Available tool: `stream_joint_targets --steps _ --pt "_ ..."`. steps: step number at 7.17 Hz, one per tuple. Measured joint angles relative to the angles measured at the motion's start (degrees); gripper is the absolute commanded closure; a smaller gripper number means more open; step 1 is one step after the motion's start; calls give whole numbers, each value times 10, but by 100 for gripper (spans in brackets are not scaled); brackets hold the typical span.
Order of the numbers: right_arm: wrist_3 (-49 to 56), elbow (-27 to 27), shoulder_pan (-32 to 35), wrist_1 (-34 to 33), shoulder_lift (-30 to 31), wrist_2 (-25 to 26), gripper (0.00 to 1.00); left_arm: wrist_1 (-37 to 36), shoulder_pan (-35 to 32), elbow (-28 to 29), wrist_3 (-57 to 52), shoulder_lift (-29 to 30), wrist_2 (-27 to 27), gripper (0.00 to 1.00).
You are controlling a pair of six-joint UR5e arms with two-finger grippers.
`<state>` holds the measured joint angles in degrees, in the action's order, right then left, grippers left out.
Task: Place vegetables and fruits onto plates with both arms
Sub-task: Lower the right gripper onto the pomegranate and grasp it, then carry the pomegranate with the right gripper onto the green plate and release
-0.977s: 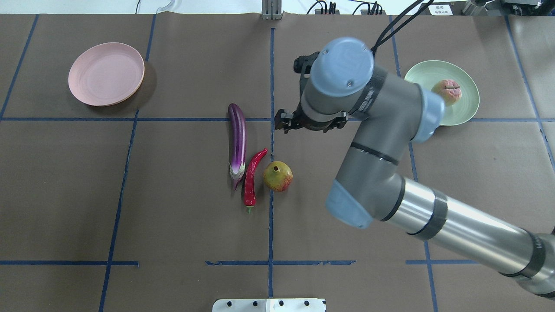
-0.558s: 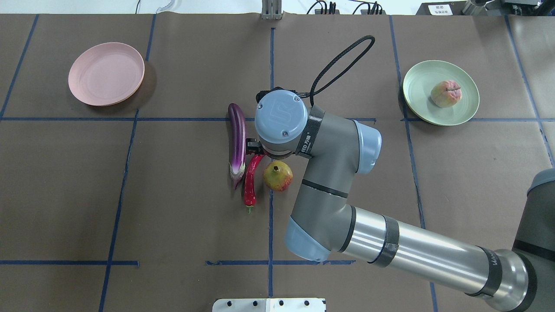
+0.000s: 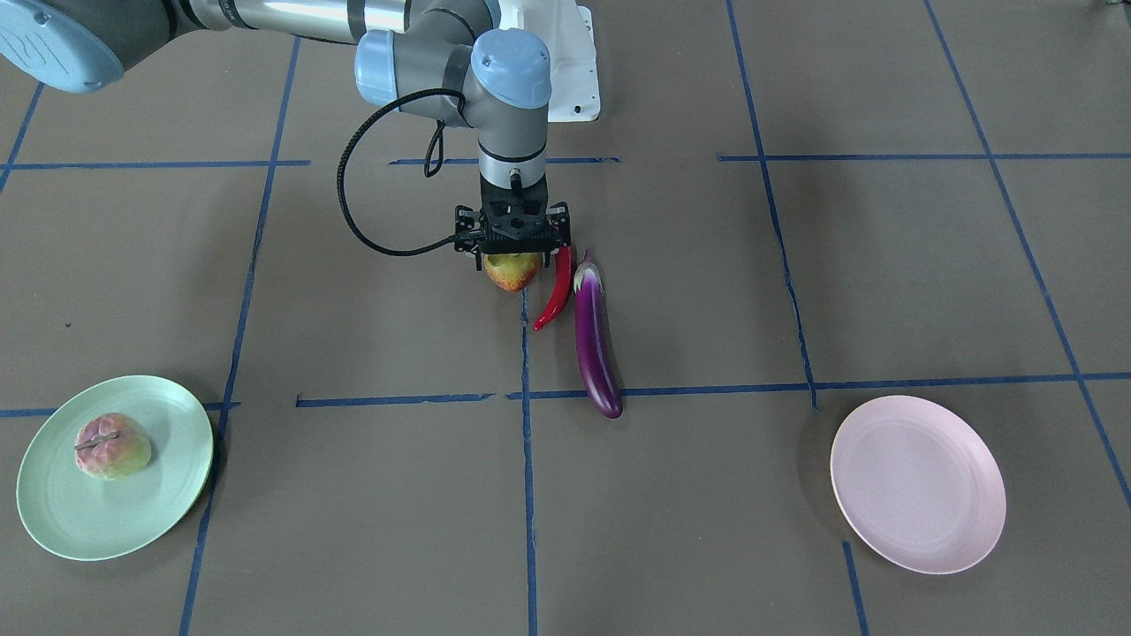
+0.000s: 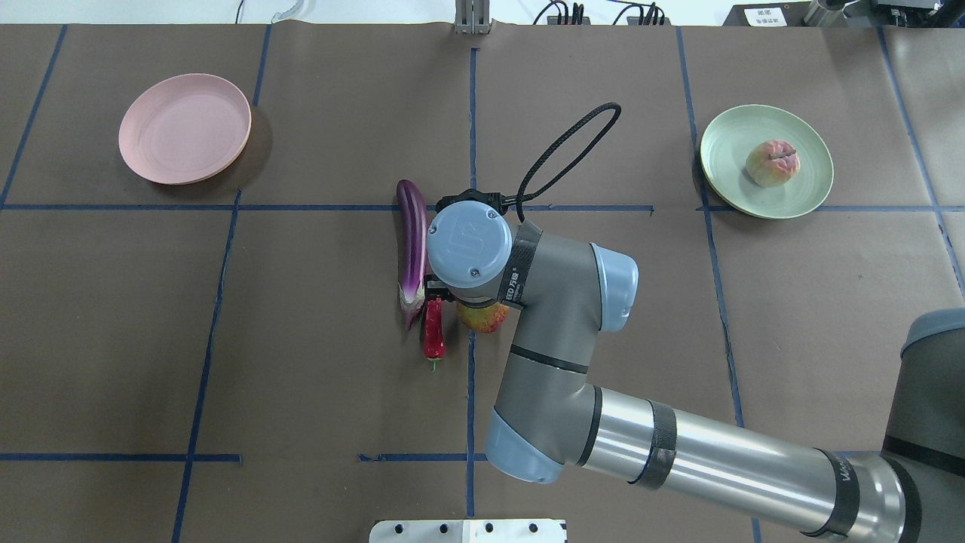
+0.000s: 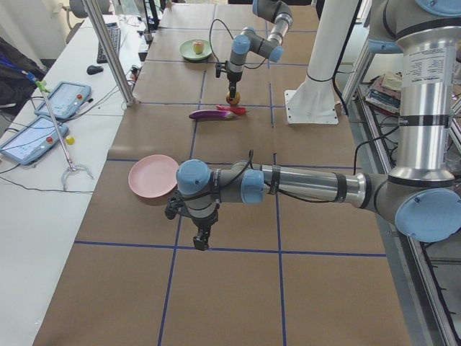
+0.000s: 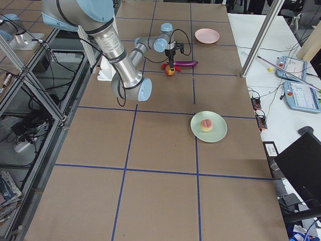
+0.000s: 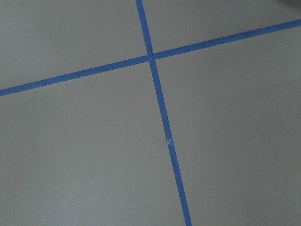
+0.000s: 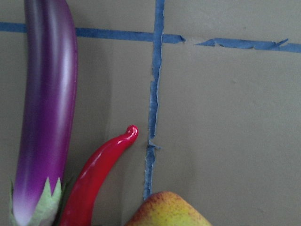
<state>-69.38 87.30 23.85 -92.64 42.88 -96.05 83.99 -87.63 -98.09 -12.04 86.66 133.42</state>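
Right claw has swung away from the green plate, pink fruit parked there. It's now low over the yellow-red fruit on the bench, spread wide, empty. Probably grabbing next. Left claw: wide open, empty, idle.

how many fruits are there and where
2. One pink-green fruit sits on the green plate; one yellow-red fruit lies mid-table beneath the right hand, beside the chili.
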Motion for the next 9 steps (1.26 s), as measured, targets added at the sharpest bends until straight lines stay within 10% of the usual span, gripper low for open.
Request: stream_joint_targets --steps 1,2,6,9 --pt "1 -5 -2 0 -1 1 81 0 0 0 0 0 0 0" --pt "1 -7 -2 0 -2 1 100 0 0 0 0 0 0 0" --pt "46 6 86 -1 2 -71 100 0 1 0 0 0 0 0" --pt "267 4 241 7 71 -151 100 0 1 0 0 0 1 0"
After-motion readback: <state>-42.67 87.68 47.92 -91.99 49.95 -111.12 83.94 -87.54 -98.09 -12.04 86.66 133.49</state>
